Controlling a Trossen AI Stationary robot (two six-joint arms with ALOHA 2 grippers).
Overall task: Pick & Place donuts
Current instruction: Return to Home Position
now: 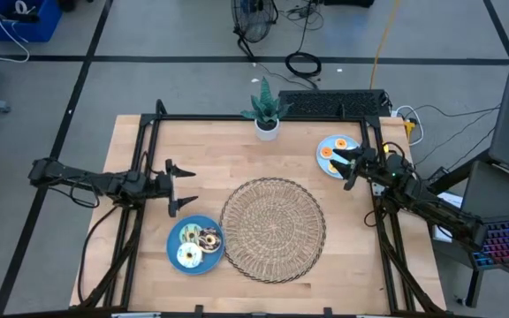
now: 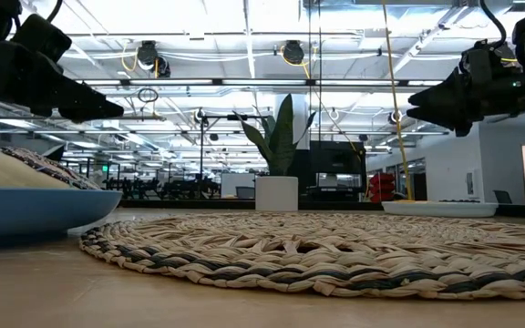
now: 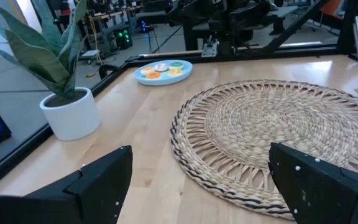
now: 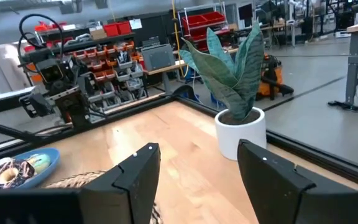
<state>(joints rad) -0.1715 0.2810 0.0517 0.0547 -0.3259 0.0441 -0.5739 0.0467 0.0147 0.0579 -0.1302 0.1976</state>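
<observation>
Several small toy donuts lie on two blue plates. On the near-left plate [image 1: 175, 237] are a chocolate one [image 1: 208, 238] and a pale one [image 1: 189, 256]; the right wrist view shows this plate's donuts [image 4: 12, 171]. The far-right plate [image 1: 329, 162] carries an orange donut [image 1: 326, 152] and a green one [image 1: 343, 141], and these donuts [image 3: 161, 69] show in the left wrist view. My left gripper [image 1: 184, 187] hovers open just beyond the near-left plate, touching nothing. My right gripper [image 1: 345, 170] hangs open at the far-right plate's near edge, above the table.
A large round woven mat [image 1: 273, 229] lies in the table's middle between the plates. A potted plant in a white pot [image 1: 266, 124] stands at the far edge. Black frame rails [image 1: 374, 132] run along the table's left, right and far sides.
</observation>
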